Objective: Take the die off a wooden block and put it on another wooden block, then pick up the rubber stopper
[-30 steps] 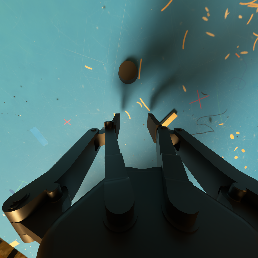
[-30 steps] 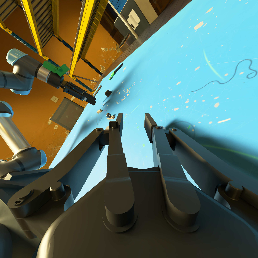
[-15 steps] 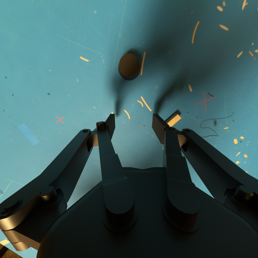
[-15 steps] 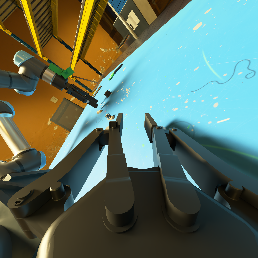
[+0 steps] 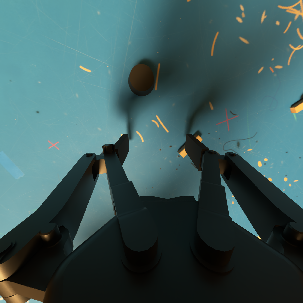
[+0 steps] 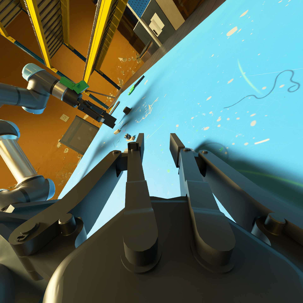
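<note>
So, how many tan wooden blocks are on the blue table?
2: a bare block near the left gripper, a second block under the black die. More may be hidden.

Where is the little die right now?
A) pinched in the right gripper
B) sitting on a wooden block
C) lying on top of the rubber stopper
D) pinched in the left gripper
B: in the right wrist view the die sits on a wooden block, while the left gripper and right gripper are both open and empty.
</note>
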